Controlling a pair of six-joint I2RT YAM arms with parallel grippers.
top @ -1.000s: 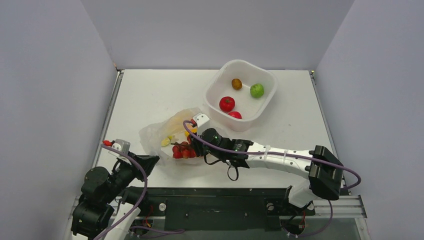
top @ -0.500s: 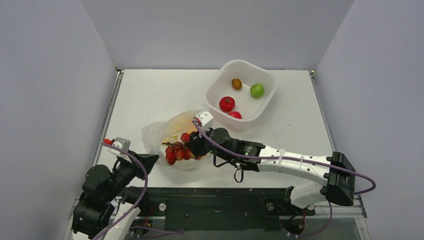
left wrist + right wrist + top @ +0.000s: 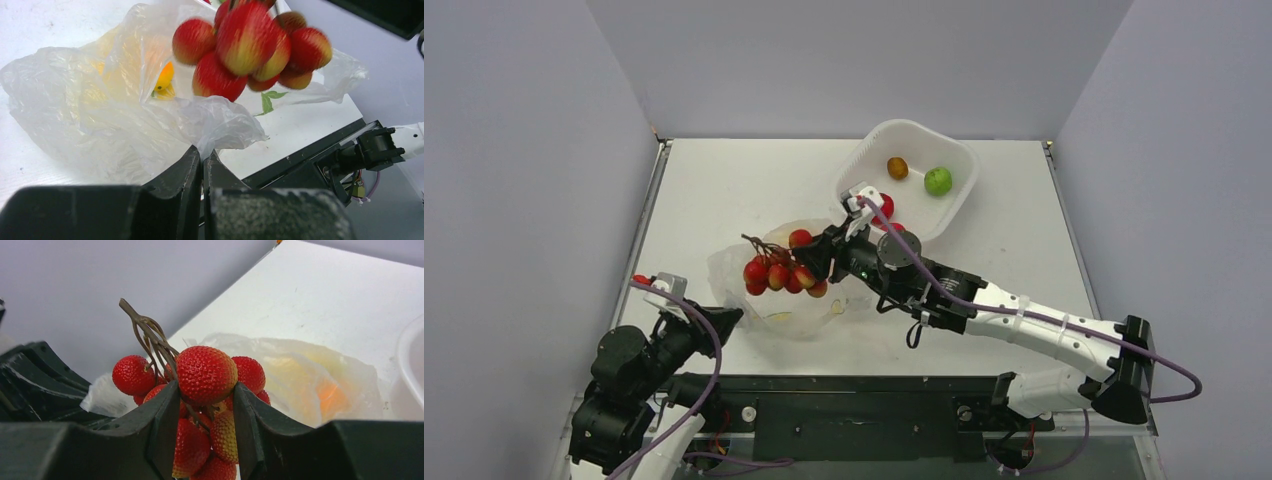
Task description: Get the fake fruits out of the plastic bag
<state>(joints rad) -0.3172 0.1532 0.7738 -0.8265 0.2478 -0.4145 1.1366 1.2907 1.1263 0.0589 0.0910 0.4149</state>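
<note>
My right gripper is shut on the bunch of red grapes and holds it in the air above the plastic bag. In the right wrist view the bunch sits between my fingers, its brown stem pointing up. My left gripper is shut on the bag's near edge. An orange-yellow fruit shows through the bag, and as an orange blur in the right wrist view. A red round fruit lies in the tub, partly hidden by my right wrist.
A white rigid tub stands at the back right, behind my right wrist. It holds a green apple and a small brown oval fruit. Grey walls close in the table on three sides.
My right gripper has lifted the grape bunch up and out of the bag. My left gripper has stayed shut on the bag's edge.
</note>
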